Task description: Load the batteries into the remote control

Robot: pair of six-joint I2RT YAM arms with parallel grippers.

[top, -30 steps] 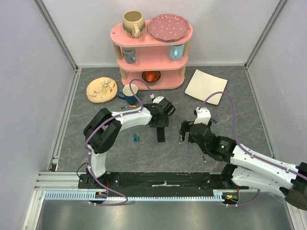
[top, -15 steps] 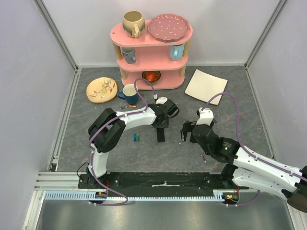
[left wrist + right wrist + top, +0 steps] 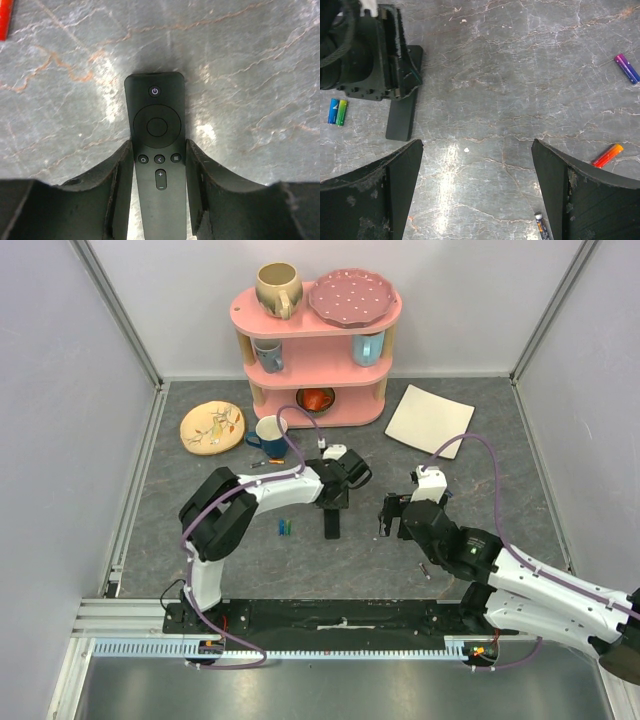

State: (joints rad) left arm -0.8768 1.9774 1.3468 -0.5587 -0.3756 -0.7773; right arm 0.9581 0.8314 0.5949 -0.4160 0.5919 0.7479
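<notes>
The black remote control [image 3: 156, 125] lies button side up on the grey table; it also shows in the top view [image 3: 331, 526] and the right wrist view [image 3: 401, 116]. My left gripper [image 3: 159, 146] [image 3: 335, 500] is over its far half, one finger against each long edge. A blue and green pair of batteries [image 3: 286, 529] [image 3: 335, 111] lies left of the remote. My right gripper [image 3: 477, 142] [image 3: 389, 523] is open and empty, right of the remote, above bare table. Near it lie an orange battery [image 3: 607, 155], a purple battery [image 3: 626, 68] and a dark blue battery [image 3: 540, 228]. No back cover shows.
A pink shelf [image 3: 318, 352] with mugs and a plate stands at the back. A blue mug [image 3: 270, 435] and a painted plate [image 3: 212, 427] stand behind the left arm, a white square plate [image 3: 429, 420] at the back right. A red object [image 3: 3, 20] shows at the left wrist view's corner.
My left gripper has closed onto the remote. My right gripper has drifted slightly toward the near side. The remote has shifted slightly left; the batteries have not moved.
</notes>
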